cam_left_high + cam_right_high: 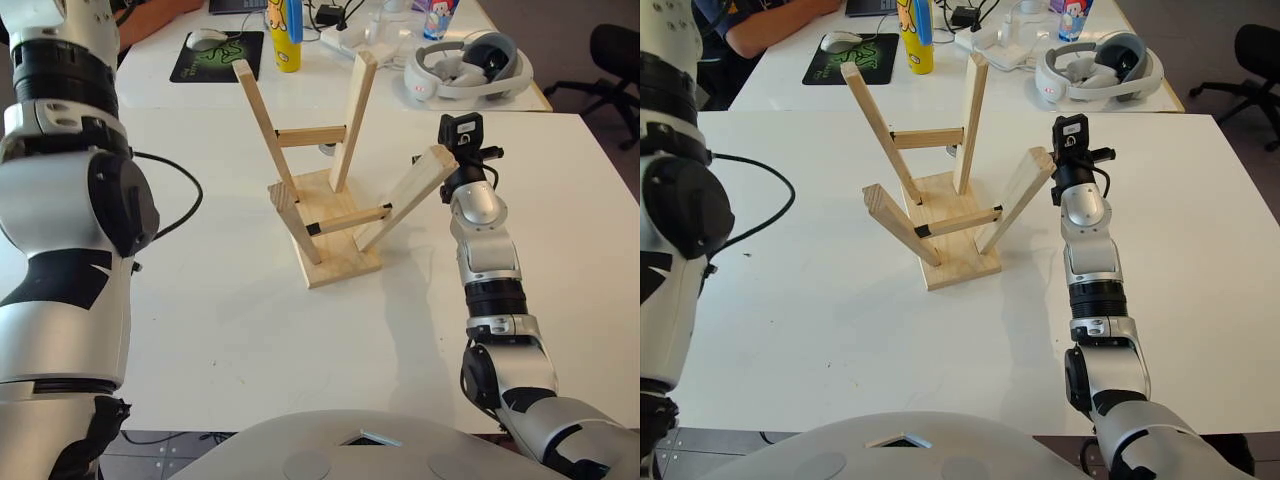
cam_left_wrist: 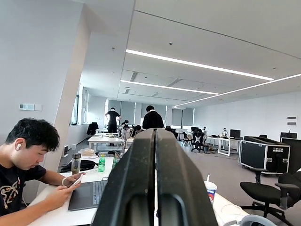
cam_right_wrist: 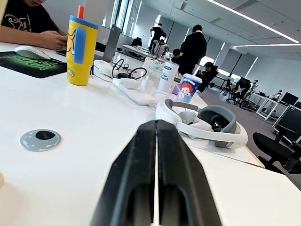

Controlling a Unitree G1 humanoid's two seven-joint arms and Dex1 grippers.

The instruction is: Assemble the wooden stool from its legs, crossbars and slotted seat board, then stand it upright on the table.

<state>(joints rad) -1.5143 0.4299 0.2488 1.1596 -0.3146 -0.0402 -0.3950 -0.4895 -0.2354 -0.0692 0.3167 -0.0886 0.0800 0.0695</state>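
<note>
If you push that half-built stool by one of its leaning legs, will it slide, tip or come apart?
Likely it loosens first: the legs splay at uneven angles, so joints look unseated. The seat board lies flat on the table, so a low push should slide it, not tip it.

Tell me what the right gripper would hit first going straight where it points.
The right gripper, fingers shut, would probably reach the white headset first, slightly off its line; bare tabletop lies between. Depth is unclear.
</note>
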